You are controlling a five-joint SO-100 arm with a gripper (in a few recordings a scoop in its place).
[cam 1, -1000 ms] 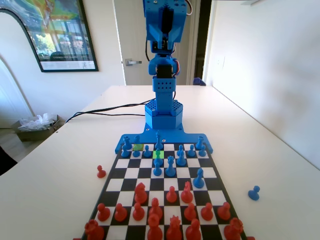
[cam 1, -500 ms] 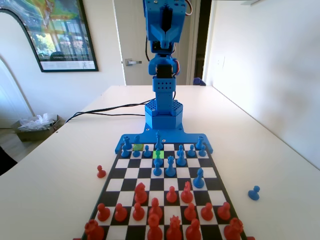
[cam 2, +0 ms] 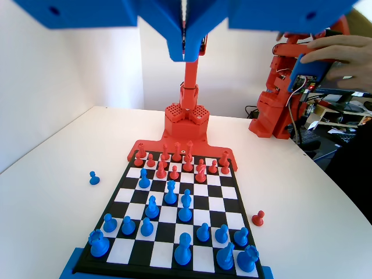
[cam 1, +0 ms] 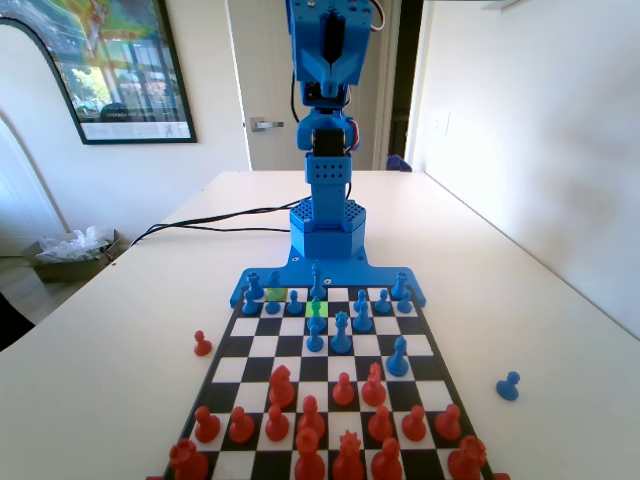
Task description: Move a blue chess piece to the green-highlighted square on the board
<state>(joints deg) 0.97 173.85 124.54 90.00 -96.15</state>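
The board [cam 1: 262, 344] lies in front of the blue arm's base, and the green-highlighted square [cam 1: 316, 309] is in its second row from the arm. Blue chess pieces [cam 1: 341, 332] stand on the far rows around that square, with red ones on the near rows. In the wrist view the board [cam 2: 168, 232] lies far below, with the blue pieces [cam 2: 170, 192] nearest the camera. My gripper [cam 2: 184, 56] hangs high above the board, jaws pressed together with nothing between them. In the fixed view the gripper [cam 1: 328, 85] is folded up above the base.
A duller yellow-green square [cam 1: 277, 295] lies left of the green one, in the back row. A blue pawn [cam 1: 508, 385] stands on the table right of the board and a red pawn [cam 1: 202, 343] left of it. Black cables [cam 1: 215, 216] run across the table.
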